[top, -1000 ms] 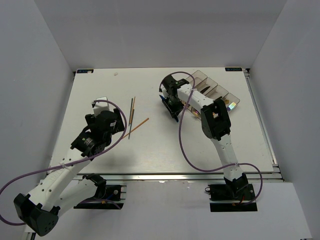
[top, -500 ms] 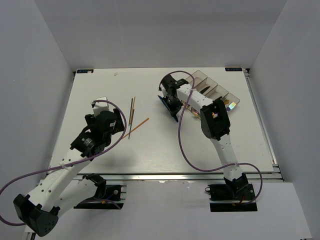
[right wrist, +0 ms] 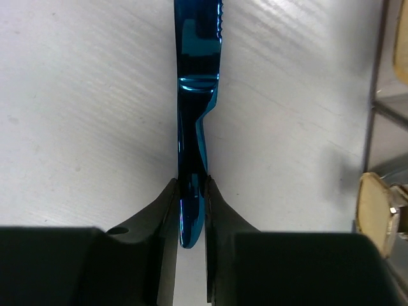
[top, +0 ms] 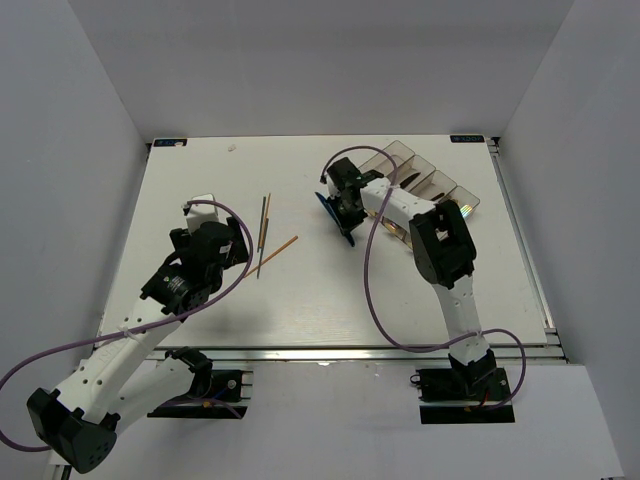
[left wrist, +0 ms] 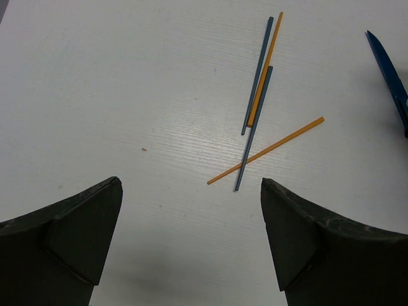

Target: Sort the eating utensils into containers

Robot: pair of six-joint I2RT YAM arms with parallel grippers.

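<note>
The blue knife (right wrist: 194,121) lies on the white table left of the containers (top: 432,180), its handle pinched between the fingers of my right gripper (right wrist: 191,194), which is shut on it. Seen from above, that gripper (top: 345,208) stands over the knife (top: 333,213). Several thin chopsticks (left wrist: 258,95), orange and grey, lie loosely crossed at the table's middle left (top: 264,225). My left gripper (left wrist: 191,191) hangs open just short of them, nothing between its fingers. The knife's tip (left wrist: 389,67) shows at that view's right edge.
The joined smoky bins sit at the back right, with a gold-toned piece (right wrist: 373,204) in the nearest bin and an iridescent piece (top: 462,212) at their near end. A bin wall (right wrist: 377,95) runs close to the right of the knife.
My right gripper has narrowed its fingers onto the knife handle and shifted slightly right. The left arm and the chopsticks have not moved.
</note>
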